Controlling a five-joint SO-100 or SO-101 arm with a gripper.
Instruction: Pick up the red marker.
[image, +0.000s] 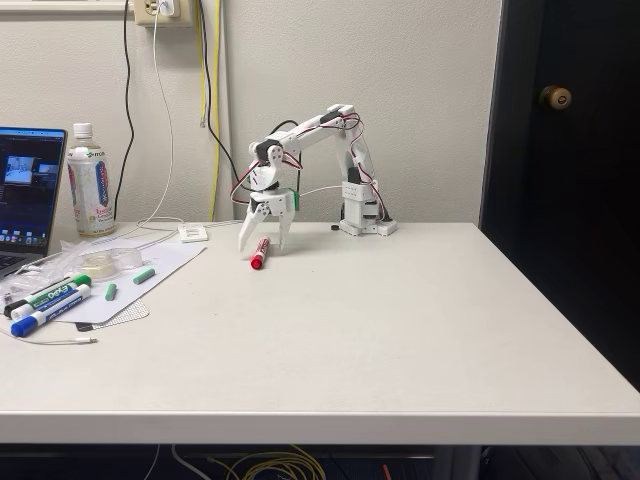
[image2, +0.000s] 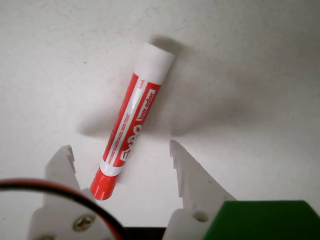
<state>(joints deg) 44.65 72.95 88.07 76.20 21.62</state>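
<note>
End effector straddles slim red marker.

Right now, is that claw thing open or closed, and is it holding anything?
Gripper: open, holding nothing; its fingers straddle the red marker, which lies on the table.

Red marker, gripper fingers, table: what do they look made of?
Red marker: looks like smooth plastic, with a glossy printed label and a soft sheen on the white end. Fingers of the gripper: matte white, sawtooth inner edges, likely 3D-printed plastic, though layer lines aren't clear. Table: off-white, even, low-gloss top, probably laminate; can't confirm.
</note>
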